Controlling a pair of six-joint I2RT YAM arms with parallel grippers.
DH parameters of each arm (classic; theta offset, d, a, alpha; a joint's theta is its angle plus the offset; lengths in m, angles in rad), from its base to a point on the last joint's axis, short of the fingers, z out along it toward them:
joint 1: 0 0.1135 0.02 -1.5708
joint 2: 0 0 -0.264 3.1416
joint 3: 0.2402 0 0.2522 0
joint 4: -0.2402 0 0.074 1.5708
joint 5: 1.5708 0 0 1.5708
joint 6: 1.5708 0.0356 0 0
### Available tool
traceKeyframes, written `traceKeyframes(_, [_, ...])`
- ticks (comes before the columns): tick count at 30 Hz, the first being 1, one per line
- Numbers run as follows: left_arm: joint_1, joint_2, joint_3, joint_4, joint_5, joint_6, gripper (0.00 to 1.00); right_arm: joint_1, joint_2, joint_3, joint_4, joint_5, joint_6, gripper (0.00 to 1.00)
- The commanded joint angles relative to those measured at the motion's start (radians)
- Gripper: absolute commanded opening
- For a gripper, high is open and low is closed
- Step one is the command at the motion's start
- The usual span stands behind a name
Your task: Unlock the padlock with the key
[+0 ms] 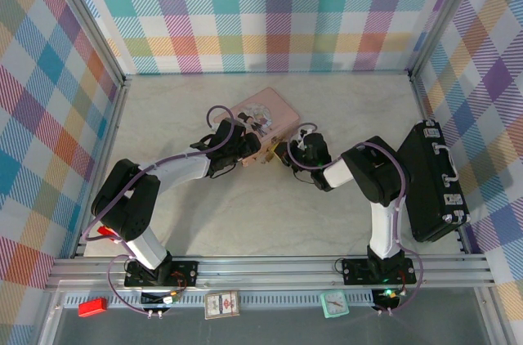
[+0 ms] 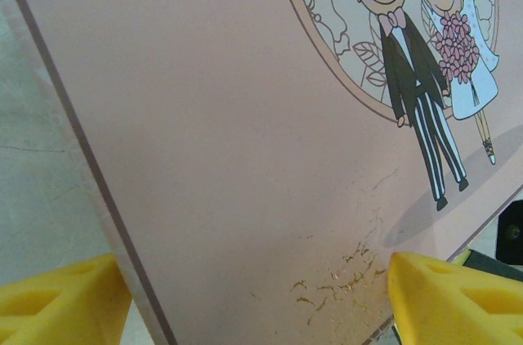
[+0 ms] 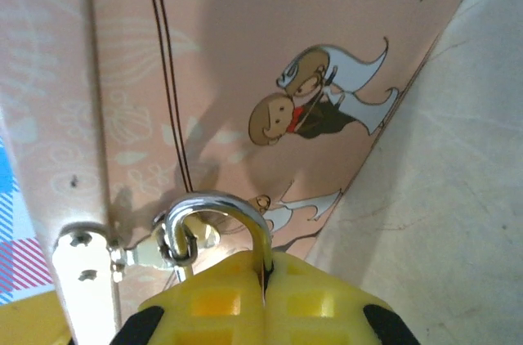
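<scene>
Eyes on the tiny brass-gold padlock (image 3: pixel 221 198). It hangs at the near side of the pink rectangular tin box (image 3: pixel 245 34), its thin silver U-shaped shackle hooked through the small ring of the silver metal hasp (image 3: pixel 82 267) fixed to that box. The brass body is hidden, so there's no telling whether the shackle is latched.

The right pincer (image 3: pixel 263 288) is doing the hiding. It is closed tight on the padlock, yellow pads pressed together, with one leg of the shackle running straight down into the seam between them.

Over on the tin's left near corner sits the left pincer (image 2: pixel 257 300). Its jaws are spread wide, with one yellow finger (image 2: pixel 57 304) against the tin's side and the other at the opposite edge of the lid. It is gripping the box across that corner. Between them you can see the lid's cartoon bride and groom inside an oval line frame, and some gold scuffing close to the right finger.

The tin rests on the pale marbled counter (image 1: pixel 245 222), roughly mid-counter and slightly towards the back.

Well to the right of the tin, a black hard case with silver latches (image 1: pixel 433 190) leans by the multicoloured plaid wall (image 1: pixel 270 10). Nearer than the tin, past the arm bases, lie a small red block (image 1: pixel 92 306), a printed card (image 1: pixel 221 304) and a little teal clock (image 1: pixel 333 304).
</scene>
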Motion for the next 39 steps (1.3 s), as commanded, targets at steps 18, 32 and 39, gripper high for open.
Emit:
traceKeyframes(18, [0.019, 0.038, -0.008, -0.09, 0.017, 0.043, 0.79, -0.071, -0.242, -0.056, -0.141, 0.071, -0.139, 0.0])
traceKeyframes(32, [0.145, 0.102, 0.086, -0.127, 0.022, 0.18, 0.81, -0.068, -0.568, -0.116, -0.643, -0.054, -0.432, 0.0])
traceKeyframes(39, [0.228, 0.055, 0.088, -0.156, 0.065, 0.194, 0.82, -0.019, -0.662, -0.193, -0.737, -0.065, -0.454, 0.0])
